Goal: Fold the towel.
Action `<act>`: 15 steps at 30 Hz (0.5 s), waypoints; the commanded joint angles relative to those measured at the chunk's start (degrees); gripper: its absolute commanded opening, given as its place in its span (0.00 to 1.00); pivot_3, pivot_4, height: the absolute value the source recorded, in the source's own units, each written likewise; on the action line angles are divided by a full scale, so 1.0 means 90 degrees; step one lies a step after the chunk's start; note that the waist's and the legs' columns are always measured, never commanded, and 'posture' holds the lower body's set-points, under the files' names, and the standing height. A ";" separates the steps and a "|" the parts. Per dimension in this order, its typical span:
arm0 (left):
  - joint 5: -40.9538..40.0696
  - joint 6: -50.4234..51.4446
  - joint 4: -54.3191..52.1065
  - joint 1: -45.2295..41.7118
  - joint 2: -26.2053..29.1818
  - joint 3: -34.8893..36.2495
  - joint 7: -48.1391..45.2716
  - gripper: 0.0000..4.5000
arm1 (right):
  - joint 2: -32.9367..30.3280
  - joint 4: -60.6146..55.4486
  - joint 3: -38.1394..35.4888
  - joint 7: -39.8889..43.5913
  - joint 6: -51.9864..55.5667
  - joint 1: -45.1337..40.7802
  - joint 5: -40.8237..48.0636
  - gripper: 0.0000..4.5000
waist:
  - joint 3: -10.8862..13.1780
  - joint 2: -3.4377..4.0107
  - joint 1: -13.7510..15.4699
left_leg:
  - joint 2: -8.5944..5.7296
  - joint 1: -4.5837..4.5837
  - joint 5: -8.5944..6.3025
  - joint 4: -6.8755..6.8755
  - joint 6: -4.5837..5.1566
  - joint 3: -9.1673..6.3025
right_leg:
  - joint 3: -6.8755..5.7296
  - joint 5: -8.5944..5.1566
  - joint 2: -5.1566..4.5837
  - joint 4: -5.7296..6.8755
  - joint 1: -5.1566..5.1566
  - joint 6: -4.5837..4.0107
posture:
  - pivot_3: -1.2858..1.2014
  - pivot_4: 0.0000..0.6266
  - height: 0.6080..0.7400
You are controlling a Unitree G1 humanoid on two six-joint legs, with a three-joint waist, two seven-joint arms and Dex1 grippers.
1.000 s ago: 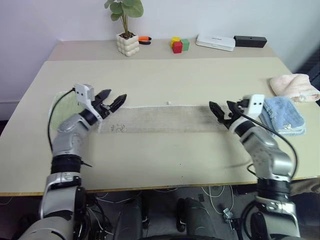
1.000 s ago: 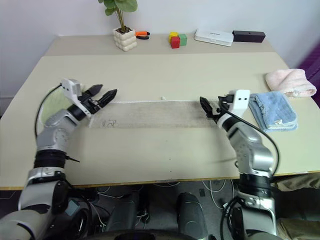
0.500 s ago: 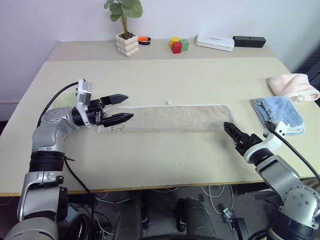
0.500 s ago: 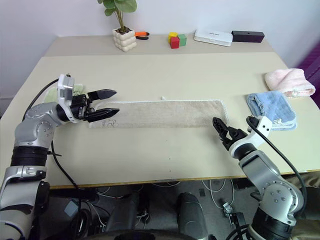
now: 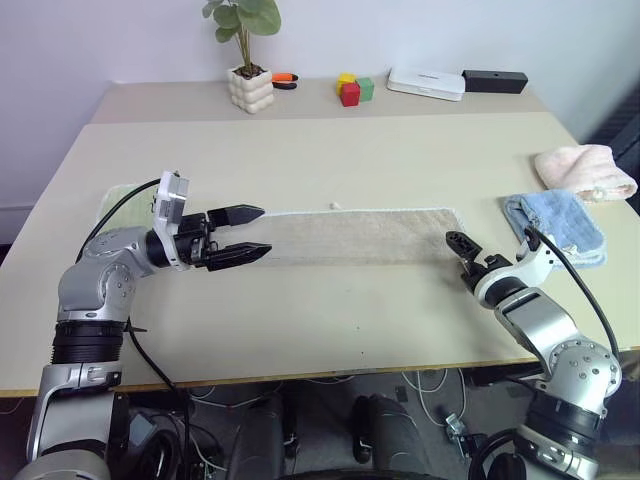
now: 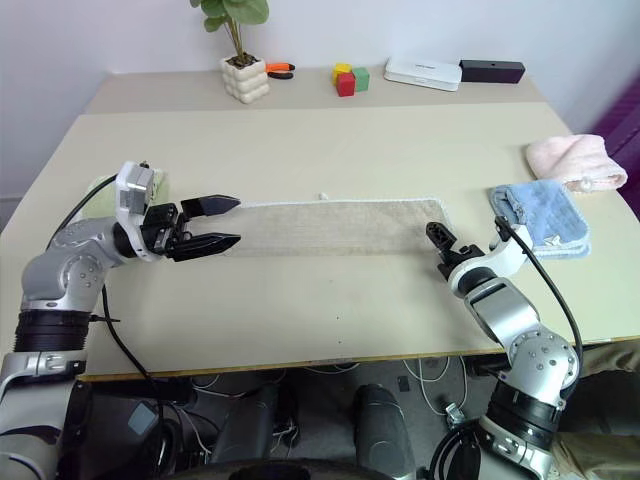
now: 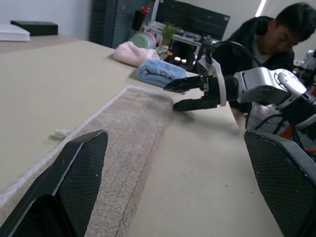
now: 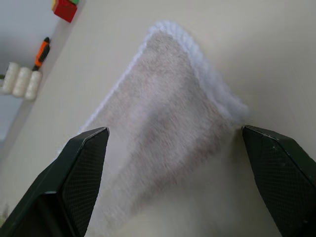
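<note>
Counts: 1 counter (image 5: 300, 150). Cloths, 4 total: 1 beige towel (image 5: 350, 236), 1 blue folded cloth (image 5: 565, 222), 1 pink cloth (image 5: 585, 172), 1 light-green cloth (image 5: 125, 196) partly hidden. 1 potted plant (image 5: 247, 55). 3 blocks: yellow (image 5: 349, 79), red (image 5: 353, 94), green (image 5: 370, 88). 1 white box (image 5: 427, 83), 1 black box (image 5: 494, 81). 1 orange-handled item (image 5: 285, 77). 2 tools: left tool (image 5: 243, 233), right tool (image 5: 461, 248). 1 person (image 7: 276, 34) w/ the left wrist view.

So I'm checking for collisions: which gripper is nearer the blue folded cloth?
Right. The right gripper sits at the towel's right end beside the blue folded cloth; the left gripper is at the towel's left end.
</note>
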 commanded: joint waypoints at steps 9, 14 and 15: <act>-0.0228 -0.0125 -0.0618 0.0413 0.0166 0.0407 0.0354 1.00 | -0.0368 0.0543 0.0374 0.0413 -0.0507 -0.0436 -0.0818 0.02 | 0.0003 0.0005 0.0020 | 0.0000 -0.0001 -0.0001 0.0000 0.0001 0.0001 | 0.0000 0.0000 -0.0003 -0.0002 -0.0001 0.0000 | 0.52 0.24 1.00; -0.0244 -0.0179 -0.0603 0.0446 0.0121 0.0373 0.0374 1.00 | -0.1161 0.0181 0.0597 0.0997 -0.0164 -0.0163 -0.1240 0.02 | 0.0008 0.0014 0.0032 | 0.0000 -0.0003 -0.0001 -0.0001 0.0001 0.0003 | 0.0001 -0.0001 -0.0005 -0.0004 -0.0002 -0.0001 | 0.52 0.24 1.00; -0.0229 -0.0207 -0.0563 0.0426 0.0119 0.0360 0.0361 1.00 | -0.1389 0.0081 0.0611 0.1176 -0.0075 -0.0069 -0.1280 0.02 | 0.0008 0.0014 0.0031 | 0.0000 -0.0003 -0.0001 -0.0001 0.0001 0.0003 | 0.0000 -0.0001 -0.0005 -0.0005 -0.0002 -0.0001 | 0.52 0.24 1.00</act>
